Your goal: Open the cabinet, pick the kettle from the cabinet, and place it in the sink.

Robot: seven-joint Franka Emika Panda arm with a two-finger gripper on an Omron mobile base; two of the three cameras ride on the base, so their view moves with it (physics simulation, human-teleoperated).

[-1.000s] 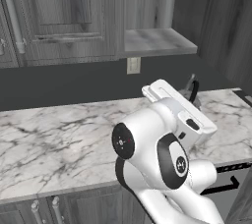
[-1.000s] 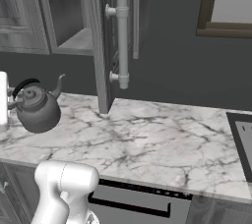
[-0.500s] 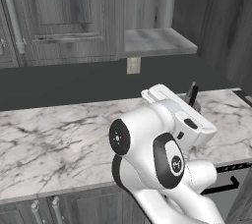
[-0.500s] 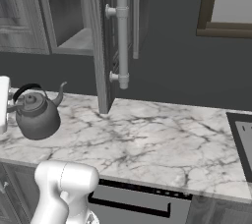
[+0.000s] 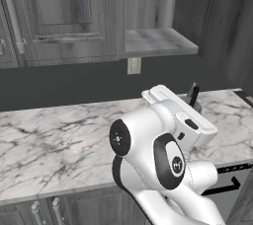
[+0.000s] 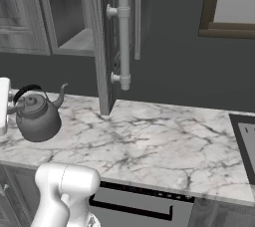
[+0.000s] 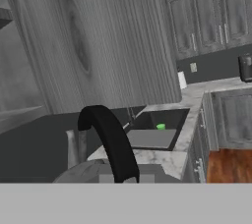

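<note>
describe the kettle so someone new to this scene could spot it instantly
Find the tall dark grey wood-grain cabinet with its door swung open and a long silver bar handle. Left of the door's lower edge, above the white marble counter, is a small squat grey metal kettle. Its thin dark arched handle, lid knob and curved spout set it apart.

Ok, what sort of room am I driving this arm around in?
A kitchen, by the look of it: a white marble counter under dark grey wood-grain wall cabinets, a black sink set into the counter, and a grey metal kettle out of the open cabinet.
</note>
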